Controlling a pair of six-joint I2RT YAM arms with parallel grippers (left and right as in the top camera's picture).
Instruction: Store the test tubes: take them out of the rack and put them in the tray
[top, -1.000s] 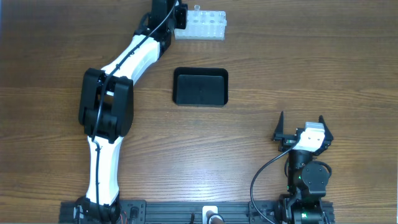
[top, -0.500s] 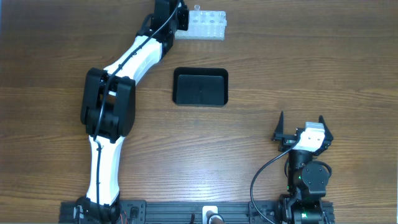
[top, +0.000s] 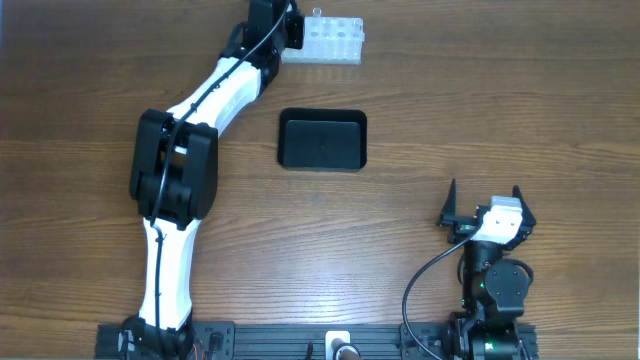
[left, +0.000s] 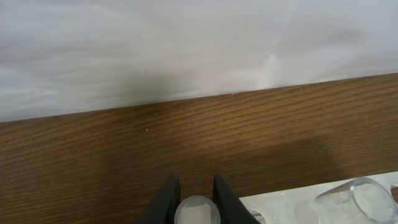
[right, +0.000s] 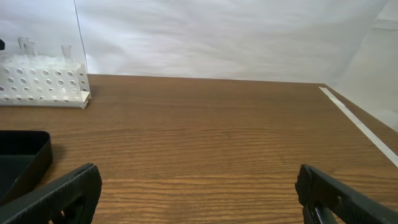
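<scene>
— Looking at the left pincer (left: 194, 186): what has it got?
— It is clenched on the rim of one test tube (left: 197, 210), which stands upright in the rack (top: 322, 42) at the desk's far edge.
— So the way out?
— Straight up along the tube's long axis, I judge. The tray (top: 322, 140) lies just nearer the arm bases than the rack.
— And the right pincer (top: 484, 192)?
— Released, well apart, by its own base. The left arm is far nearer.
</scene>
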